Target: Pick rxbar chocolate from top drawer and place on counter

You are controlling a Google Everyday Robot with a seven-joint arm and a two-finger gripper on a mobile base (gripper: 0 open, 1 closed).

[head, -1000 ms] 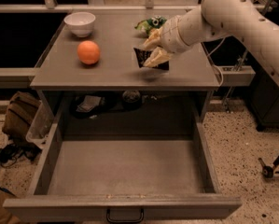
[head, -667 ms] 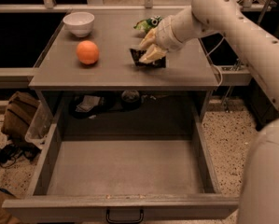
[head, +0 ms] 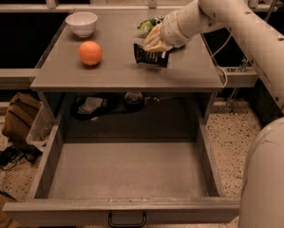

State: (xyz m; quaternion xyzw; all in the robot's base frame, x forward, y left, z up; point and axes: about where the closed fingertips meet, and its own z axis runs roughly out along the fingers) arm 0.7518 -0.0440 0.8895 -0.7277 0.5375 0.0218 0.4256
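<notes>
Now, rxbar chocolate (head: 151, 57) on the counter (head: 113, 72), directly beneath the hand (head: 154, 43), its grip unclear.

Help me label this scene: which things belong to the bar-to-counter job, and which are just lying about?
Job: rxbar chocolate, top drawer, counter, gripper at the bar, over the counter.
Lying about: orange, white bowl, green snack bag.

1. Bar (head: 151, 58): dark brown-black wrapper with white lettering.
2. Gripper (head: 153, 42), at the bar on the counter (head: 118, 72): cream.
3. Counter and drawer (head: 127, 175): plain grey.
4. Orange (head: 90, 52): orange.
5. Bowl (head: 81, 23): white.
</notes>
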